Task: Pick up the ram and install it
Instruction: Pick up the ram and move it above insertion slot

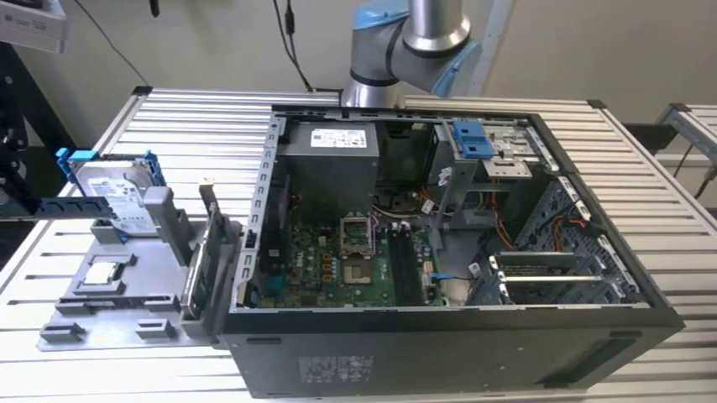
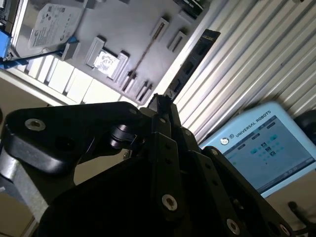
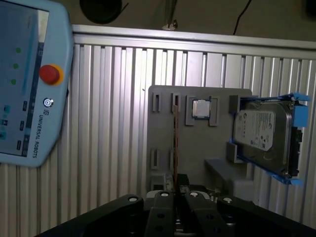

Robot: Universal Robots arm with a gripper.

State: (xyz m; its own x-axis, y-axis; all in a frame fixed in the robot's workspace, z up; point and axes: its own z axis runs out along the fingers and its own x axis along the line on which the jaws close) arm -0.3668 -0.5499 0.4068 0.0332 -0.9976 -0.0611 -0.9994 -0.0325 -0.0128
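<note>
The ram stands on its edge in the slots of the grey fixture tray and appears as a thin brownish line beside the square processor chip. It also shows as a thin line in the second wrist view. My gripper hangs well away from the tray, and its black fingers are closed on a thin dark bar. In the exterior view the arm rises out of the top. The open computer case shows its green motherboard with dark memory slots.
On the tray sit a silver hard drive with blue rails, a processor chip and an upright green card. A teach pendant lies on the slatted table. A dark bar reaches in from the exterior view's left.
</note>
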